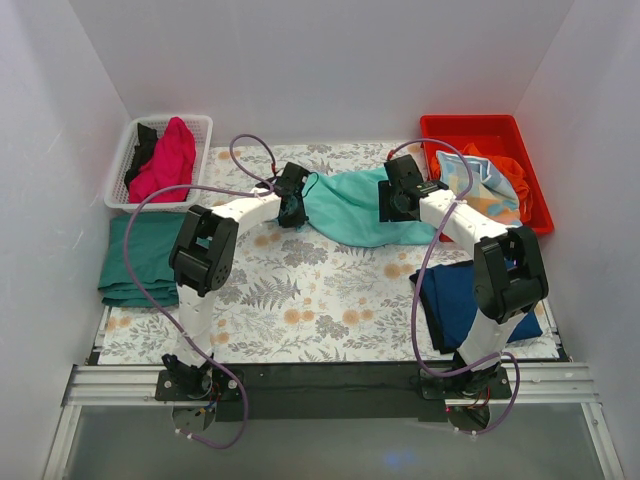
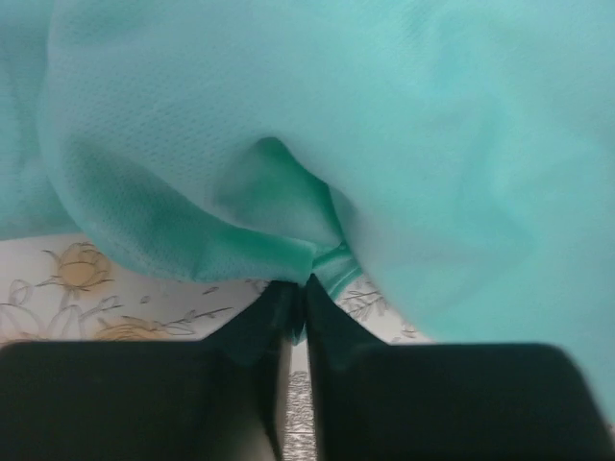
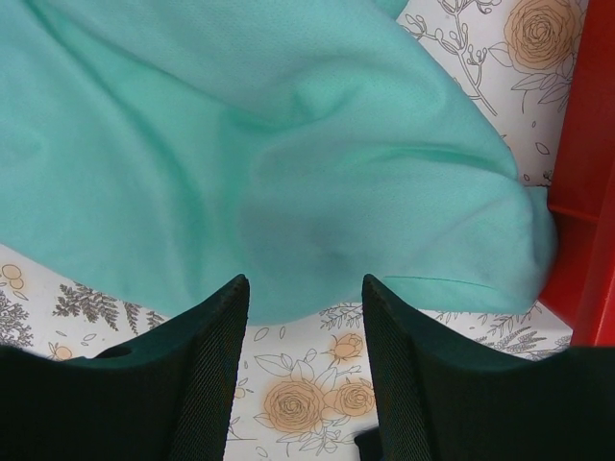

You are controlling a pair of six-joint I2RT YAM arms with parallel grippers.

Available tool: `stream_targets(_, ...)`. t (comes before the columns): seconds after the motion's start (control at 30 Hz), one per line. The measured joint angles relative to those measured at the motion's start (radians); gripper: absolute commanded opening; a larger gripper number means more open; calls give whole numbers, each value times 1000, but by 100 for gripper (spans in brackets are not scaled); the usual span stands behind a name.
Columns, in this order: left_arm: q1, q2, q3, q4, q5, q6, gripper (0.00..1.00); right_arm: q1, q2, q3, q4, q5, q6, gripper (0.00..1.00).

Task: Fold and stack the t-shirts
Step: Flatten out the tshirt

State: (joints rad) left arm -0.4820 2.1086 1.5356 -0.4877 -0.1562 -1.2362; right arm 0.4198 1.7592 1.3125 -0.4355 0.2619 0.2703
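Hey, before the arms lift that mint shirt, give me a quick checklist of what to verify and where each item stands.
1. The left hand pinches the mint t-shirt by its edge: ok.
2. The right hand grips it too: not ok, fingers open, hem just ahead of them.
3. Shirt spread flat: not ok, bunched.
4. Shirt free of the red bin: cannot tell, its end lies right beside the wall.

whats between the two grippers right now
The mint t-shirt lies bunched on the floral cover between them, clearest in the top view; the left gripper is pinched on its edge, the right gripper open.
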Motion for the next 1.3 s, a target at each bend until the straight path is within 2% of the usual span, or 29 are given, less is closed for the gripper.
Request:
stream_targets(0.17, 1, -10, -11, -29, -57, 3, 0, -1, 0, 0, 0, 0, 16, 57)
stream_targets(0.37, 50, -95, -103, -90, -124, 3, 0, -2, 0, 0, 0, 23, 29, 57)
stream_targets(0.5, 169, -234, -154, -143, -172, 5, 0, -10, 0, 0, -3, 51, 41, 57)
stream_targets(0.67, 321, -428, -154, -134, -259, 33, 0, -29, 0, 0, -15, 84, 61, 57)
stream_targets(0.8, 359, -509, -153, -129, -309, 66, 0, -39, 0, 0, -25, 82, 71, 56)
stream_targets(1.03, 361, -509, -192, -125, -286, 84, 0, 3, 1, -10, -22, -24, 38, 61)
stream_targets(1.3, 361, -510, -238, -126, -245, 68, 0, 93, -61, -185, -3, -232, -7, 64)
